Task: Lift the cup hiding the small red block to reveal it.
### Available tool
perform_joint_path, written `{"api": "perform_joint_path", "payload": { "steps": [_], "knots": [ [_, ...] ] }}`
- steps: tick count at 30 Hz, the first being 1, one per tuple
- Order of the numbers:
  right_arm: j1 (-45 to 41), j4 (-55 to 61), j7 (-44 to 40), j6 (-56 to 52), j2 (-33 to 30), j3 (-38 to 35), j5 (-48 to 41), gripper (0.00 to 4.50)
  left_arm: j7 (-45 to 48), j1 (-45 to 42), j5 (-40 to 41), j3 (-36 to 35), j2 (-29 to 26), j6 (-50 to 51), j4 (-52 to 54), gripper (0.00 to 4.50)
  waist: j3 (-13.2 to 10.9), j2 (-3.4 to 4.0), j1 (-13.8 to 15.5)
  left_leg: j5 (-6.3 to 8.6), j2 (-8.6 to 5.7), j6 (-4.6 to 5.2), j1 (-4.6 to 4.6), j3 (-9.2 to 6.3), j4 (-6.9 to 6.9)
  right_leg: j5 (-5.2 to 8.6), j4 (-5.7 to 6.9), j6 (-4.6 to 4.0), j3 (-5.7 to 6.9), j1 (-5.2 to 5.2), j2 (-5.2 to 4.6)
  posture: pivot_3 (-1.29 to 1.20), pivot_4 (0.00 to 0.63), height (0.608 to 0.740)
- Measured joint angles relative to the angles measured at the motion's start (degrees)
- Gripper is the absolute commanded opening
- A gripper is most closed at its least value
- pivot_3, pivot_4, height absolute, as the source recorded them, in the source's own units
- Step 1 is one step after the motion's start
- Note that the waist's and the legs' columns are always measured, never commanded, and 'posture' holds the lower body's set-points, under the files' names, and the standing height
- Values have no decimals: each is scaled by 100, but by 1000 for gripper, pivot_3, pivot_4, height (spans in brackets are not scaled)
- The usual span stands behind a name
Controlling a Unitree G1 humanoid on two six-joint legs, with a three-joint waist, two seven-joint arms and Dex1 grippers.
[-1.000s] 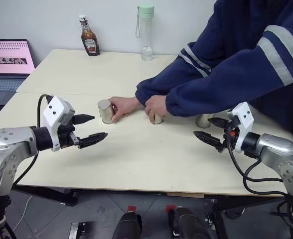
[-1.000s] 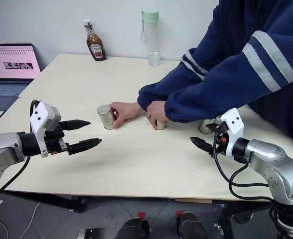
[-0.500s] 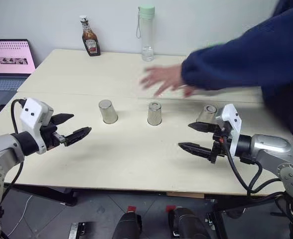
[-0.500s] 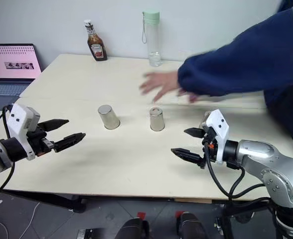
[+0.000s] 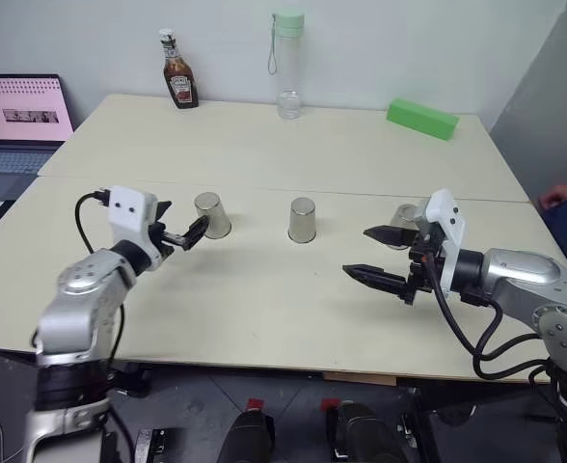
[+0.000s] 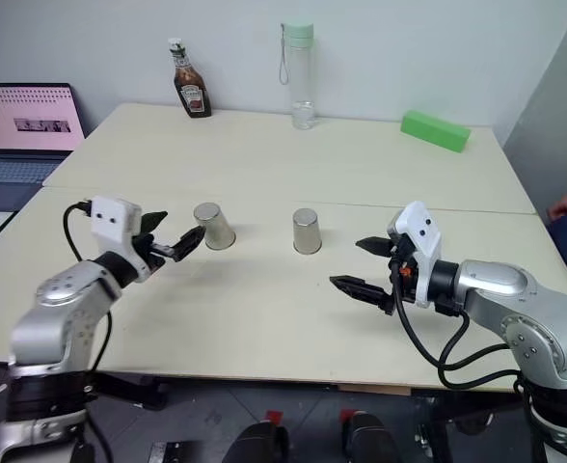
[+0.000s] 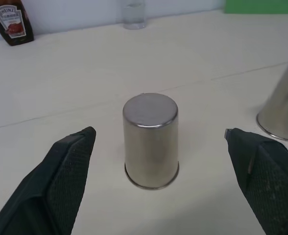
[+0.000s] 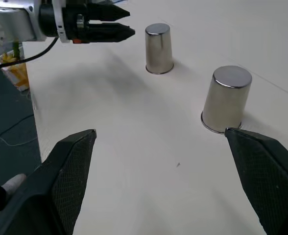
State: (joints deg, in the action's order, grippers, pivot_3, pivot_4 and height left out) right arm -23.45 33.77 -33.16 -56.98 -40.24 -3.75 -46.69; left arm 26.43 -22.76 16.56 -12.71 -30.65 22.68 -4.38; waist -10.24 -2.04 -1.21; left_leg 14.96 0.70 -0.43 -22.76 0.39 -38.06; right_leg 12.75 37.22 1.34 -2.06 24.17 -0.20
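Three identical steel cups stand upside down in a row on the table: the left cup (image 5: 211, 214), the middle cup (image 5: 303, 220) and the right cup (image 5: 403, 222), which is partly behind my right gripper. The small red block is hidden, and I cannot tell which cup covers it. My left gripper (image 5: 182, 224) is open, level and just short of the left cup (image 7: 150, 139), which stands ahead between its fingers (image 7: 65, 171) without touching them. My right gripper (image 5: 356, 253) is open and empty, in front of the right cup and to the right of the middle cup (image 8: 227, 98).
A ketchup bottle (image 5: 177, 82) and a clear water bottle (image 5: 285, 63) stand at the table's far edge. A long green block (image 5: 422, 119) lies at the back right, and a laptop (image 5: 18, 121) sits to the far left. A person's hand (image 5: 556, 196) shows at the right edge.
The person's hands left the cups and drew back off the table to the right. My left gripper moved forward to the left cup. My right gripper shifted slightly left.
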Motion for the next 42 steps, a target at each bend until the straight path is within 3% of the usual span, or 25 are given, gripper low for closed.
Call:
{"api": "perform_joint_path", "payload": {
  "steps": [11,21,27,33,38,41,42],
  "knots": [
    [24,236,358,-261,-67,-259,-279,4474,-33,-1318,-571,494,663,-1392,-2490,4500,1,-2,16,1,-7,1,-9,5,0,-17,-11,-15,-3,2,0,0,150,740],
    [65,342,605,-362,-116,-418,-417,4500,175,-1402,-614,397,524,-1782,-3045,2674,1,-2,-17,1,-2,1,-9,-1,-2,-15,-8,-8,2,1,0,0,150,740],
    [86,210,565,-333,-139,-397,-395,4500,202,-1461,-365,328,413,-1140,-2112,2673,0,-3,-24,1,-4,1,-16,-5,-2,-18,-13,-8,2,3,-2,0,150,740],
    [-27,5,483,-210,-80,-260,-341,4500,308,-1048,87,-291,-564,41,-720,2673,1,-1,-123,1,8,1,3,8,9,-11,-7,0,-10,6,5,0,150,740],
    [-38,-98,428,-110,12,-89,-226,4500,298,-472,96,-503,-739,292,-755,2673,2,0,-42,0,6,0,-1,-1,-2,-5,-2,9,1,2,4,0,150,740],
    [-167,-155,356,-78,29,11,-170,4500,325,-385,91,-518,-584,37,-1319,2673,3,-3,40,-1,-5,1,-6,-1,-11,-11,-8,18,3,-3,-9,0,150,740],
    [-185,-159,340,-74,28,15,-167,4500,354,-394,97,-521,-504,-67,-1484,3023,4,-4,58,-1,-7,1,-6,1,-11,-13,-12,21,2,-3,-10,0,150,740]
  ]
}}
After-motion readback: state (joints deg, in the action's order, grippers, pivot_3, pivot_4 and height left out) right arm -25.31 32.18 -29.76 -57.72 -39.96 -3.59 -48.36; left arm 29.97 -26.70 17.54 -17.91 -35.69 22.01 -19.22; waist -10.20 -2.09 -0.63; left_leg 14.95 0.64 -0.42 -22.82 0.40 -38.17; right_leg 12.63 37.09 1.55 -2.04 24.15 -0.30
